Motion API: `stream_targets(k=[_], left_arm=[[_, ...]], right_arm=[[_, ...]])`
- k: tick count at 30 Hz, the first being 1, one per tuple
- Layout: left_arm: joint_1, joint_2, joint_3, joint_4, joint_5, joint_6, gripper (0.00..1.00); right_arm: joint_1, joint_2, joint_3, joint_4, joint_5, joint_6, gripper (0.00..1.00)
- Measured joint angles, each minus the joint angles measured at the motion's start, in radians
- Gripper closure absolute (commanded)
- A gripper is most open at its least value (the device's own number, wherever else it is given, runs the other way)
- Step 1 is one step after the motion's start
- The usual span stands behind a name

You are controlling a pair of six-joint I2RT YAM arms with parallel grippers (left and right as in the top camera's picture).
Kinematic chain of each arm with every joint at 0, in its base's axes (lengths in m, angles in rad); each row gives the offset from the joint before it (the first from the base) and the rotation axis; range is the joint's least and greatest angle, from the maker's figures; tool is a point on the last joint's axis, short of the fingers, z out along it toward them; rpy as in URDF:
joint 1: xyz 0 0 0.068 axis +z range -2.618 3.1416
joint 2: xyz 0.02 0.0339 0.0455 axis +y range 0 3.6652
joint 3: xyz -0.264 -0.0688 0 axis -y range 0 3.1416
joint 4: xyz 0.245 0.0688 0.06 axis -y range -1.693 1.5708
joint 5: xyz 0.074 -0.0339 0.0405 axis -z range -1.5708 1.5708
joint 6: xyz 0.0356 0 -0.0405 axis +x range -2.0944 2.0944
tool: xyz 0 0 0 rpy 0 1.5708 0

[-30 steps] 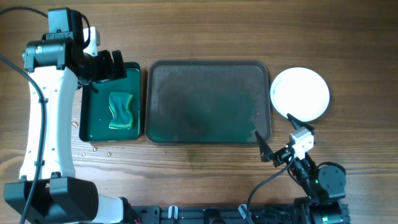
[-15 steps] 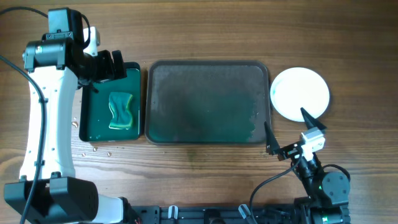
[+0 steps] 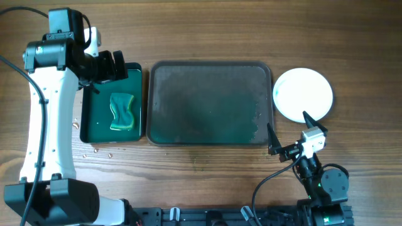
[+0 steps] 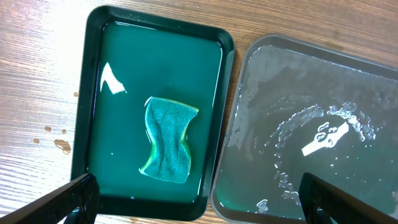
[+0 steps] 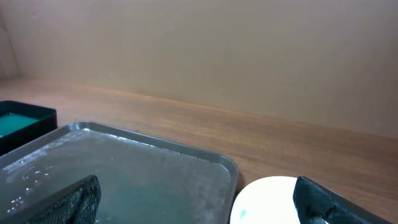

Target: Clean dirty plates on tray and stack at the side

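Observation:
A white plate (image 3: 303, 94) lies on the wood to the right of the grey wet tray (image 3: 209, 103); it also shows in the right wrist view (image 5: 273, 202). The tray holds no plate and shows in both wrist views (image 4: 311, 130) (image 5: 124, 174). A green sponge (image 3: 124, 111) lies in the small dark green water tray (image 3: 113, 103), also in the left wrist view (image 4: 168, 140). My left gripper (image 3: 110, 66) is open and empty above the far edge of the green tray. My right gripper (image 3: 290, 135) is open and empty near the tray's front right corner.
Water drops (image 3: 94, 149) lie on the wood left of and in front of the green tray. The left arm (image 3: 44, 113) runs along the left side. The right arm's base (image 3: 323, 185) sits at the front right. A plain wall backs the table (image 5: 199, 50).
My right gripper has swung right and back from the tray's front right corner, then settled slightly. The left arm, sponge and plate have not moved.

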Motion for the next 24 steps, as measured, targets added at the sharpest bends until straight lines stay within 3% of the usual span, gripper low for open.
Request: stream_targets(k=[24], left_arm=[[-0.015,-0.014,0.000,0.000,-0.014,0.004,0.00]], right_arm=[[0.000,0.000,0.000,0.000,0.000,0.000,0.00]])
